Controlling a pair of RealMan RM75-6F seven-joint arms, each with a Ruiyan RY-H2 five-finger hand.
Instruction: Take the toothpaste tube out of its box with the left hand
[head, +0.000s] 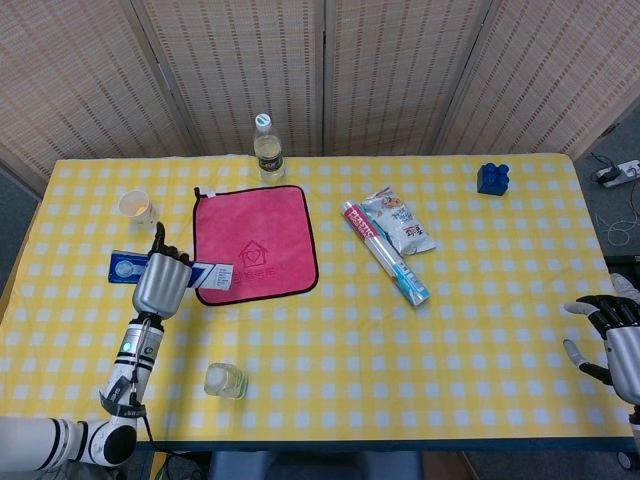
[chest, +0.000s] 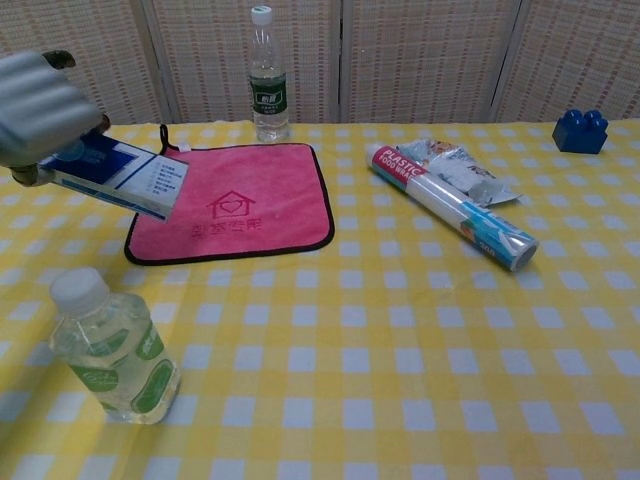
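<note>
Toothpaste box (chest: 115, 175) sits in the left hand (head: 160, 284), lifted clear of the table (head: 330, 350) and tilted, its right end lower and hanging over the left edge of the pink cloth (head: 255, 242). The hand's fingers wrap over the top of the box near its middle, so the box sticks out on both sides of the hand in the head view. In the chest view the hand (chest: 40, 105) shows at the upper left, closed around the box from above. No tube can be seen outside the box.

The right hand (head: 620, 345) is at the far right edge of the head view, near the table's right end, holding nothing, with its fingers spread apart.

A small clear bottle (chest: 108, 350) with a white cap stands on the checked cloth near the front left, well apart from the box. A paper cup (head: 137, 207) stands left of the pink cloth, just behind the lifted box in the head view. A taller water bottle (head: 267, 150) stands upright at the back, just beyond the pink cloth. To the right of the cloth lies a roll of plastic food wrap (chest: 450, 207), slanting across the table, with a snack packet (chest: 455, 168) touching its far side. A blue block (head: 492, 178) rests at the back right, well apart from everything else.
</note>
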